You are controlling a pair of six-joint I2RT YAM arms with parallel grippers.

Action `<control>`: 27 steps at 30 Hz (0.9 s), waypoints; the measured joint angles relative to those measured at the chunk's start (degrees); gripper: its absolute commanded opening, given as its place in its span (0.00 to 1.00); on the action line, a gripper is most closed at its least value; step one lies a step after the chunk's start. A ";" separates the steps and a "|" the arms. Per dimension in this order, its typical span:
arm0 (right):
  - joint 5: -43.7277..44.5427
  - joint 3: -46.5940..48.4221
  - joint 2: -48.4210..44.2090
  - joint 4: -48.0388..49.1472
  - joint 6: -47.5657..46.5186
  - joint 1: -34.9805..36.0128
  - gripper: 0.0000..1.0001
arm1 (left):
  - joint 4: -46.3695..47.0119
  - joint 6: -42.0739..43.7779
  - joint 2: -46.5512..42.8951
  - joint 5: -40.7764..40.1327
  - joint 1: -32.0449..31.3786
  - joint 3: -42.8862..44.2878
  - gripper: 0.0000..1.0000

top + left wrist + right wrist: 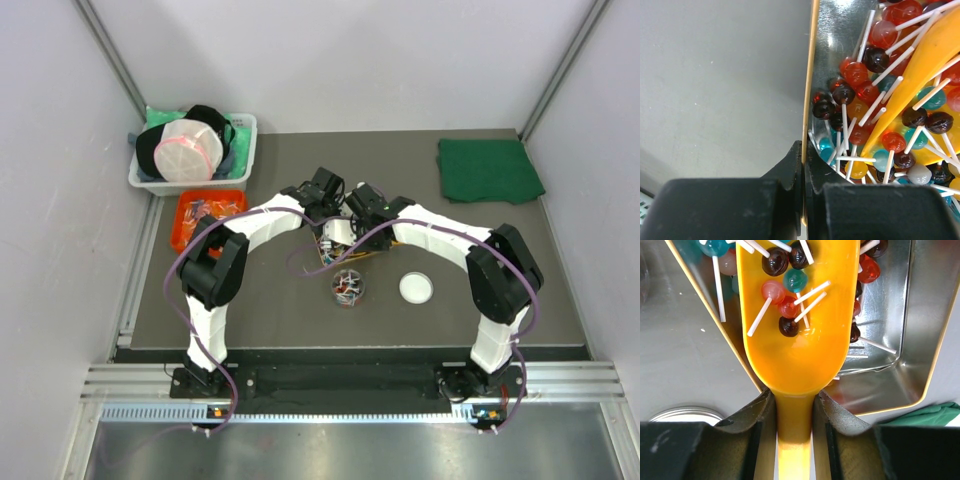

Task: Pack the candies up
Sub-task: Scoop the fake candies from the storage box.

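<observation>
Orange scoop (797, 355), clamped by right gripper (794, 407), held candies (789, 307); left gripper (803, 165) pinched tin (840, 30) rim, likely steadying it.

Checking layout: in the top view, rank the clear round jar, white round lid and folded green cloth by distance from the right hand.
1. Clear round jar, just below the right hand in frame.
2. White round lid, right of the jar.
3. Folded green cloth, far right corner.
</observation>
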 measured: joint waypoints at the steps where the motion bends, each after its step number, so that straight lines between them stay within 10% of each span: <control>1: 0.04 0.00 0.00 0.02 -0.11 -0.02 0.00 | 0.00 0.07 0.00 0.13 0.00 -0.02 0.00; 27: -5.81 -4.22 -0.70 4.85 -1.99 -0.26 0.00 | 2.97 5.75 -1.51 1.46 -0.07 -4.46 0.00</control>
